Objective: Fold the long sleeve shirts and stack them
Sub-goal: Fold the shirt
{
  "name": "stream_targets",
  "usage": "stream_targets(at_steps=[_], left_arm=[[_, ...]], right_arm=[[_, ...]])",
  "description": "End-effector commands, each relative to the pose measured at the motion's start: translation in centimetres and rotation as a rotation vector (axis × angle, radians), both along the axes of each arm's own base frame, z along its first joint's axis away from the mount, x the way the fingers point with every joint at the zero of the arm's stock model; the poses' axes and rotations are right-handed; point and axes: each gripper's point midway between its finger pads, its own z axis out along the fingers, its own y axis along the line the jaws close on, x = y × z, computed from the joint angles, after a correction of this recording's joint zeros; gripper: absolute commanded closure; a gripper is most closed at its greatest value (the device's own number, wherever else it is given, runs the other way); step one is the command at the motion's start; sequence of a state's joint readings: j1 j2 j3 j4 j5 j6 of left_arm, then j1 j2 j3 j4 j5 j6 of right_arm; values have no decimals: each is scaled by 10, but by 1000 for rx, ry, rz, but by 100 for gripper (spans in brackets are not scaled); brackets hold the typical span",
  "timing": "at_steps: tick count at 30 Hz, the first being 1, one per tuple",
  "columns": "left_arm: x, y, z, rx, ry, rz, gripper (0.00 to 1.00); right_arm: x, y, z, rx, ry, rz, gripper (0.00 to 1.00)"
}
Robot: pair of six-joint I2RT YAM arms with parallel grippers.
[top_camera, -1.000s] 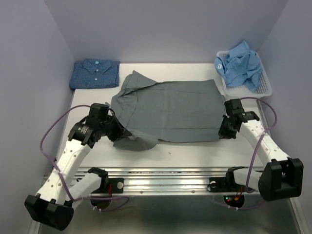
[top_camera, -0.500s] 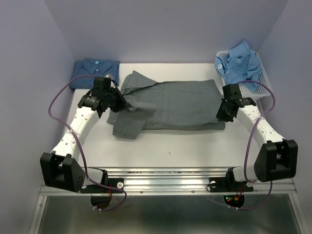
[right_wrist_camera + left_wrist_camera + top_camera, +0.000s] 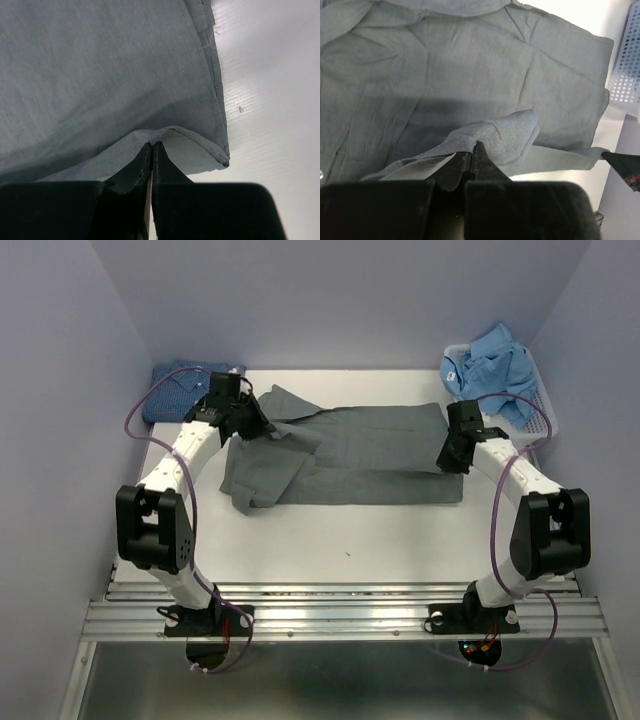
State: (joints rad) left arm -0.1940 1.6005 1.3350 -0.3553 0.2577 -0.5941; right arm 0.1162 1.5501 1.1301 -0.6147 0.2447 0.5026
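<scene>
The grey shirt (image 3: 370,455) lies across the table's middle, its near edge lifted and being folded back toward the far half. My left gripper (image 3: 262,428) is shut on a bunched fold of the grey shirt (image 3: 495,135) near the collar end. My right gripper (image 3: 452,454) is shut on the hem edge of the grey shirt (image 3: 165,135) at its right end. The dark blue dotted shirt (image 3: 175,400) lies folded at the far left, partly behind my left arm. The light blue shirt (image 3: 495,375) sits crumpled in the basket at the far right.
A white mesh basket (image 3: 540,418) stands at the far right corner and shows in the left wrist view (image 3: 625,75). Purple walls close in the left, back and right. Bare white table (image 3: 350,550) lies near the shirt's front edge.
Both grippers have carried the grey shirt's near edge away from the front of the table toward the back, folding it over itself. Both arms now stretch far out.
</scene>
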Motion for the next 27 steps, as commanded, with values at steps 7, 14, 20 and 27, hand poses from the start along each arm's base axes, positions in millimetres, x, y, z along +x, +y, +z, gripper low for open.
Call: stream_targets(at_steps=[7,14,20,27], left_arm=[[71,-7,10,44,-144,-46,100],[112,-12,0,89,-191,-82,100],[128,-10,-38,134,-130,-92,61],[133,-8,11,139,-226,-75,1]], right_arm=[[54,-7,11,-47,-114,-36,99],[66,-15,-5,-101,-112,-47,98],[92,-16,-4,-129,-182,-18,72],[105,21,30,2,-261,168,11]])
